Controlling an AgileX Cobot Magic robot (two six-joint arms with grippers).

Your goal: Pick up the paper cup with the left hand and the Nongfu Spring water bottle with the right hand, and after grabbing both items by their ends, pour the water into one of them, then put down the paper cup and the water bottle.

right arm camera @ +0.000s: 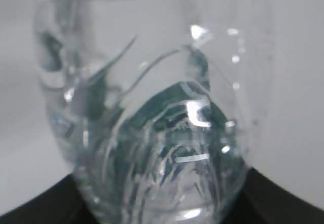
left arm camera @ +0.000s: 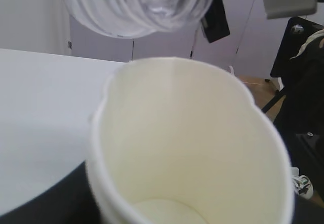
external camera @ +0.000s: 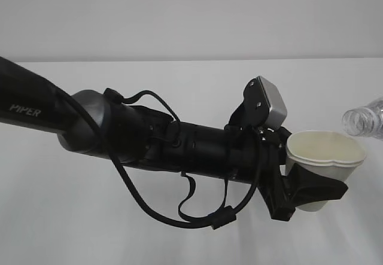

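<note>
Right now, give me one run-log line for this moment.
left gripper: shut on cup, rim squashed | right gripper: holding bottle | bottle above cup | no water visible in cup

- paper cup (external camera: 325, 157): cream, off-white
- Nongfu Spring water bottle (right arm camera: 147, 118): clear, ribbed, dark green showing through
- left hand (external camera: 311, 188): black, grey camera box (external camera: 270, 102)
- table (external camera: 90, 229): white

Exterior camera slanting down at table (external camera: 179, 235), wrist cameras very close, sharing cup (external camera: 325, 157) and bottle (external camera: 364, 119)
</note>
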